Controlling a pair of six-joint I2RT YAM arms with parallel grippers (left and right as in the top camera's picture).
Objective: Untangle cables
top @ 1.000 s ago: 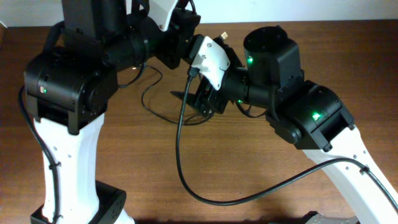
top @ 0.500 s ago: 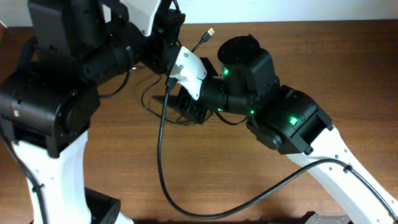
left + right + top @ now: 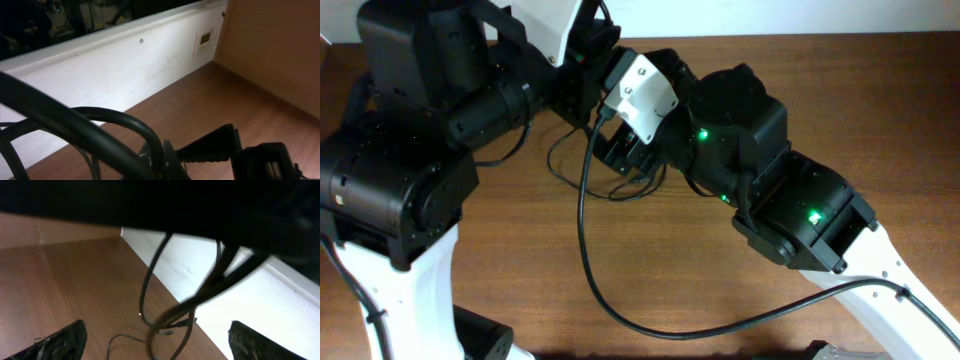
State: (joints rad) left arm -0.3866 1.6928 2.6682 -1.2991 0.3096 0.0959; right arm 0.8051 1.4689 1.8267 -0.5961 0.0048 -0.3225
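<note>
Several thin black cables (image 3: 563,178) lie looped on the wooden table between the two arms. In the right wrist view some cables (image 3: 145,295) rise off the table toward the dark arm above, with small plug ends (image 3: 175,325) hanging low. My right gripper (image 3: 167,340) is wide open, its fingertips on either side of these cables without touching them; overhead it sits over the loops (image 3: 620,150). My left gripper (image 3: 230,152) shows only as dark fingers behind a thick arm cable. It is raised at the back, shut on a thin cable, and hidden overhead.
A thick black arm cable (image 3: 585,250) sweeps from the right wrist across the table front. The white wall (image 3: 125,75) runs along the table's back edge. Bare wood (image 3: 880,100) lies to the right.
The left arm has shifted left, carrying a metallic plug end with it. The right wrist has swung up and back, and its white mount now covers that plug.
</note>
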